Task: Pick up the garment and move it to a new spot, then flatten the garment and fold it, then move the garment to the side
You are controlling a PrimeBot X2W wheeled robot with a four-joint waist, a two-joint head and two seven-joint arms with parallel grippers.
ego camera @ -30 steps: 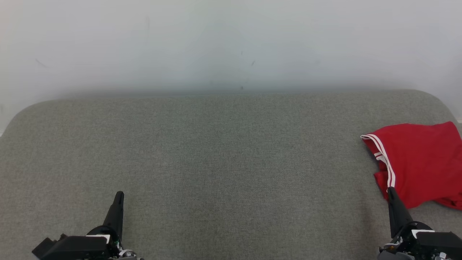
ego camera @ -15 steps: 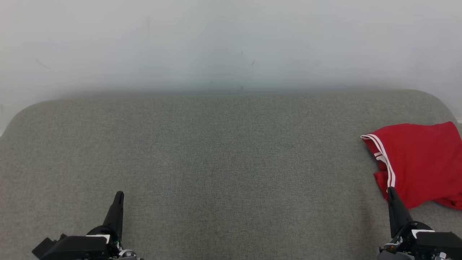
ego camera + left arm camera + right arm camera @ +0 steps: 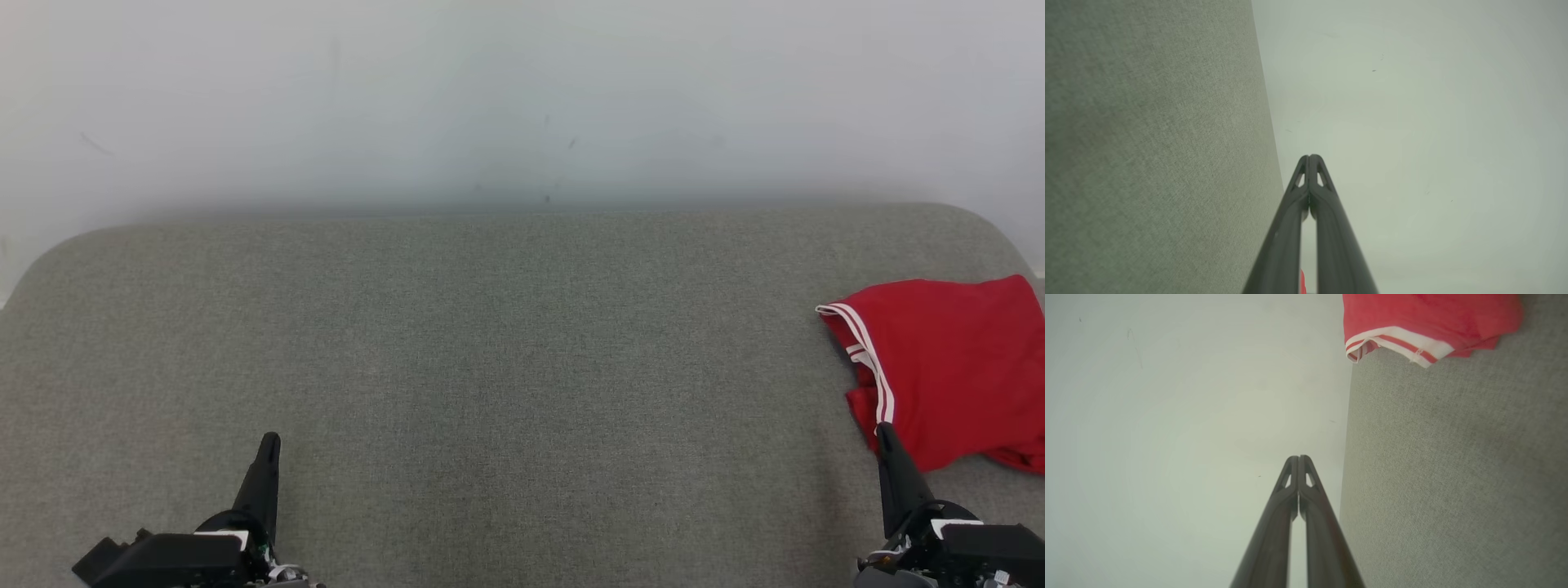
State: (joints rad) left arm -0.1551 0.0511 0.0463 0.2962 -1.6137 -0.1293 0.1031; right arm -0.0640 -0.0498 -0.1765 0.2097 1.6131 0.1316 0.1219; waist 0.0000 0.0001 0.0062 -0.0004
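Observation:
A red garment (image 3: pixel 955 367) with white stripes along one edge lies folded at the far right of the grey fabric surface (image 3: pixel 506 343), partly cut off by the frame. In the right wrist view the garment (image 3: pixel 1425 314) sits at the top, its striped hem facing me. My right gripper (image 3: pixel 883 430) rests at the lower right, shut and empty, its tip just in front of the garment's near edge. My left gripper (image 3: pixel 269 441) rests at the lower left, shut and empty, far from the garment. Both wrist views show the fingertips pressed together: left (image 3: pixel 1310 157), right (image 3: pixel 1298 458).
A pale wall (image 3: pixel 522 98) rises behind the rounded back edge of the grey surface. Bare fabric spreads wide between the two grippers and to the left.

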